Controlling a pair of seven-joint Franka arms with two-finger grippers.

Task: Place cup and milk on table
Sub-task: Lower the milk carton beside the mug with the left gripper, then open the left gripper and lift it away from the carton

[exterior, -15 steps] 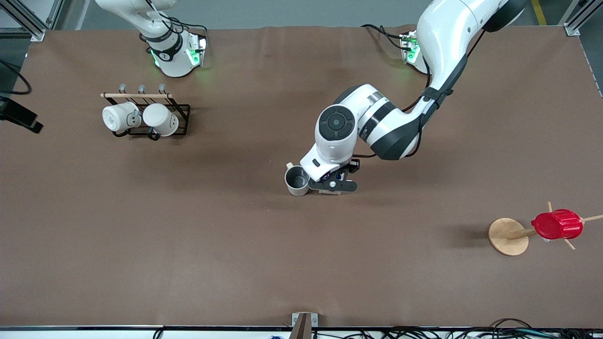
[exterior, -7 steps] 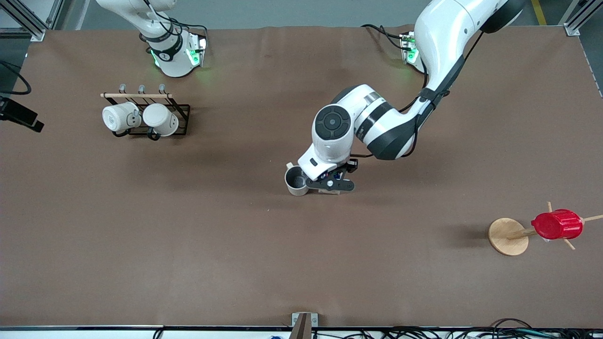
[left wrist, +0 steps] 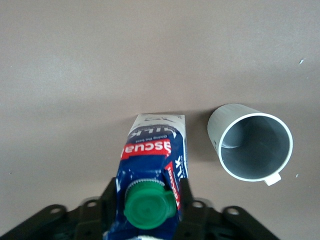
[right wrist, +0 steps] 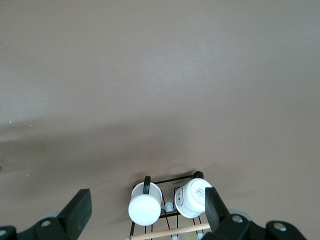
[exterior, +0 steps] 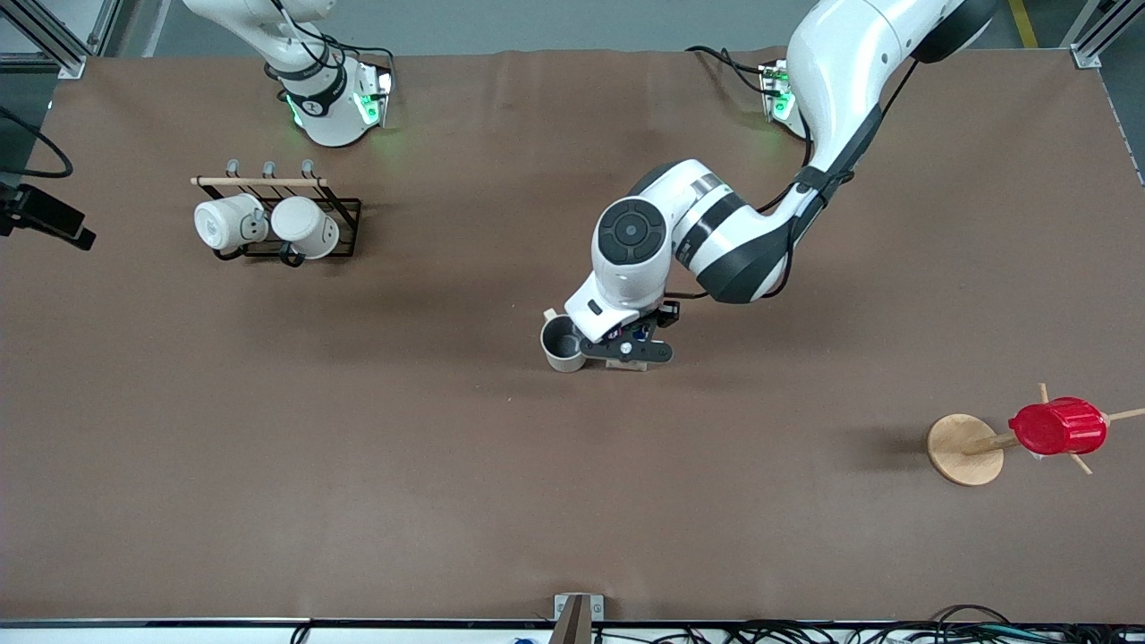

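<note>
1. We see the left gripper [left wrist: 146, 200] low over the middle of the tabletop [exterior: 358, 465], its jaws opening at the two sides of the milk [left wrist: 152, 170] — green cap up, red label showing.
2. The milk stands upright; whether its base touches the tabletop we cannot tell. In the front view the left arm's wrist hides the carton almost wholly.
3. The cup [exterior: 563, 343] sits upright on the tabletop just beside the milk, toward the right arm's end, grey inside showing and apart from the carton [left wrist: 250, 148].
4. The right gripper [right wrist: 145, 210] waits high over the rack [exterior: 277, 219] of two white mugs [exterior: 267, 224] — jaws spread wide, nothing between them.
5. A red ribbed cup [exterior: 1057, 427] hangs on a wooden stand [exterior: 962, 450] near the left arm's end, nearer the front camera than the cup.
</note>
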